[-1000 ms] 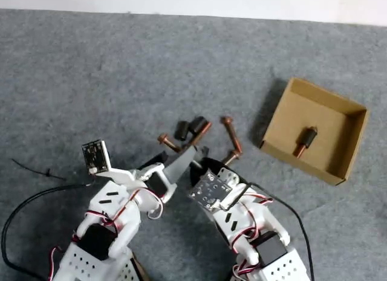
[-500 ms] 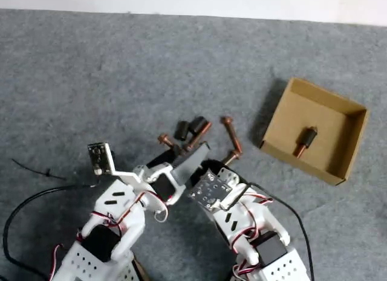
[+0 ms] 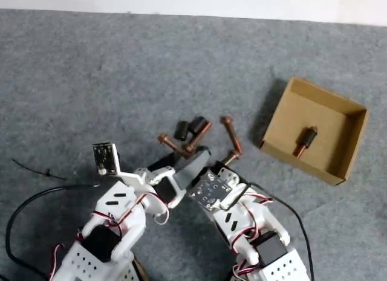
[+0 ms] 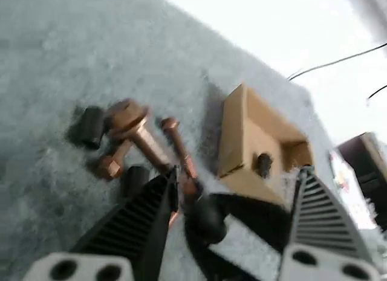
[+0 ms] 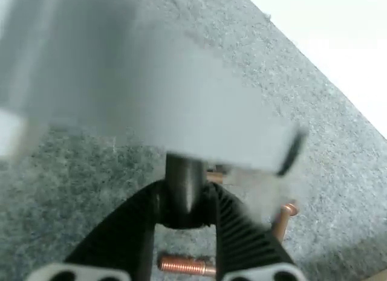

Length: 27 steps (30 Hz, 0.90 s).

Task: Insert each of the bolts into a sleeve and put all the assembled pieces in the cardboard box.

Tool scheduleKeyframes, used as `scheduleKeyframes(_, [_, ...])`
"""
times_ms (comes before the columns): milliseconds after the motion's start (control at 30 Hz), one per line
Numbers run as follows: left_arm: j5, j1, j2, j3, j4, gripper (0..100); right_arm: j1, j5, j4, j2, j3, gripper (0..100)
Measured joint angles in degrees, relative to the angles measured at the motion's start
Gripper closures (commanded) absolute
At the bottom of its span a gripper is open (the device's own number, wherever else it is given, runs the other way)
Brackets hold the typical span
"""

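Note:
My right gripper is shut on a black sleeve, which stands up between its black fingers. My left gripper is open, its two ribbed fingers on either side of that sleeve. In the high view both grippers meet near the table's middle, left gripper beside right gripper. Beyond them lie copper bolts and two loose black sleeves. The cardboard box sits at the right with one assembled piece inside.
A thin black cable lies on the grey felt at the left. Another bolt lies close to the right gripper. The box's near wall stands just past the bolts.
The left arm has swung right and forward, bringing its open gripper up against the right gripper. The right arm has not moved.

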Motion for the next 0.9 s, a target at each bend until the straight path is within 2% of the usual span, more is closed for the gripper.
scheduleKeyframes(100, [0.0, 0.0, 0.0, -1.1, 3.3, 71, 0.0, 0.0, 0.0, 0.0, 0.0, 99.4])
scheduleKeyframes(267, [0.0, 0.0, 0.0, -1.1, 3.7, 71, 0.0, 0.0, 0.0, 0.0, 0.0, 99.4])
scheduleKeyframes(500, [0.0, 0.0, 0.1, 1.2, -5.9, 71, 0.0, 0.0, 0.0, 0.0, 0.0, 99.4])
scheduleKeyframes(900, [-2.6, -2.4, 0.1, 1.2, -5.2, 71, 0.0, 0.0, 0.0, 0.0, 0.0, 99.4])
